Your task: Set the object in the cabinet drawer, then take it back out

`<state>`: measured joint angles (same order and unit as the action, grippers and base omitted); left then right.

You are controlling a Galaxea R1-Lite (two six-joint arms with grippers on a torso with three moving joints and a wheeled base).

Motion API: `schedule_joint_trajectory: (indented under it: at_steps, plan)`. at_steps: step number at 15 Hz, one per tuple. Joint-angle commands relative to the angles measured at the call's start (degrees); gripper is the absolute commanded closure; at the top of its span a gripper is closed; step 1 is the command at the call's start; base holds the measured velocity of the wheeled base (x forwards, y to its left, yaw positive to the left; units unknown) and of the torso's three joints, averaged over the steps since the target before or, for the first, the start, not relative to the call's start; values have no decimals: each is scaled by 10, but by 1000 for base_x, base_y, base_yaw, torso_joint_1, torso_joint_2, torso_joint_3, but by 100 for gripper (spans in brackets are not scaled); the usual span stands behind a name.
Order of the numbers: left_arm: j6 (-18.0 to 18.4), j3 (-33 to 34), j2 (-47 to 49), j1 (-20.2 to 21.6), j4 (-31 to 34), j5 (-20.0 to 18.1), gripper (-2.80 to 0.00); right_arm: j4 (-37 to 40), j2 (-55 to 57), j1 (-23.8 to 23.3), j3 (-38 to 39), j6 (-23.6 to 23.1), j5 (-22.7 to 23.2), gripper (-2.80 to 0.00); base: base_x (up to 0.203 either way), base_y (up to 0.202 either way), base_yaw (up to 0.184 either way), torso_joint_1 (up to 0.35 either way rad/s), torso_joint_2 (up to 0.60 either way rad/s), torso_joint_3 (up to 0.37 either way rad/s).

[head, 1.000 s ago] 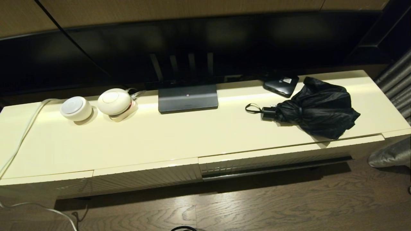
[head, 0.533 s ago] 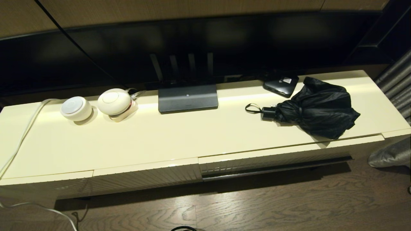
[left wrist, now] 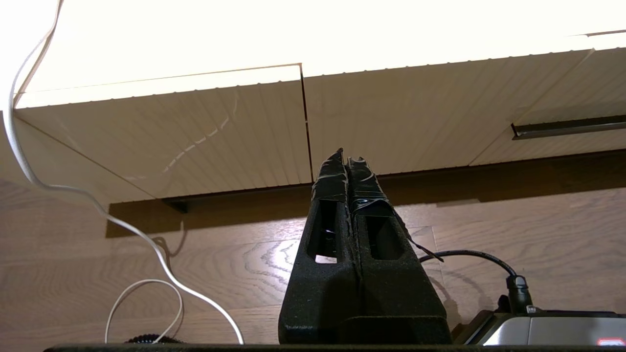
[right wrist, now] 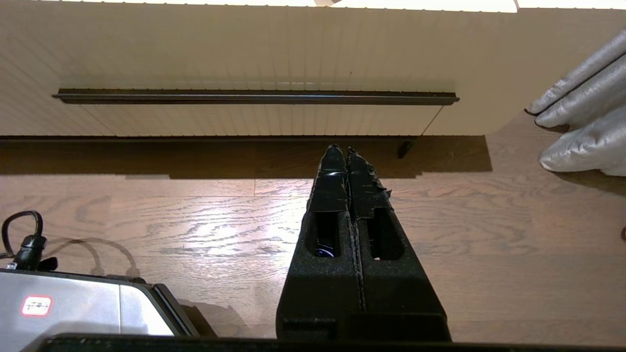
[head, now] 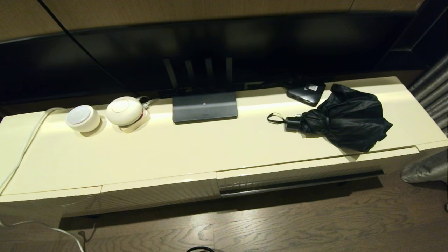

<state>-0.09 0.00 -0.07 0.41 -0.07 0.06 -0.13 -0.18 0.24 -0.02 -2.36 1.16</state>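
Head camera looks down on cabinet; wrist cameras low, facing its front.

Setting: home living room or hotel room. Evidence: long glossy cream media cabinet with ribbed fronts; large dark television screen behind grey router; two round white devices with white cable; wood-plank floor; wood-panelled wall behind; grey curtain at right

A long glossy cream cabinet stands on dark wood-grain flooring; a black television sits against tan wall panels, grey curtains alongside.
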Motion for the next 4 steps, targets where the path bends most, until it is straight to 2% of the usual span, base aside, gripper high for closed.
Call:
schedule_joint_trajectory:
  at_steps: [1, 4]
  plan:
    - [0, 2, 1, 0, 0, 0, 0, 0, 2, 0, 0, 7, 0, 0, 0, 0, 0, 0, 0, 0]
    - [0, 2, 0, 0, 0, 0, 0, 0, 2, 0, 0, 11, -1, 0, 0, 0, 0, 0, 0, 0]
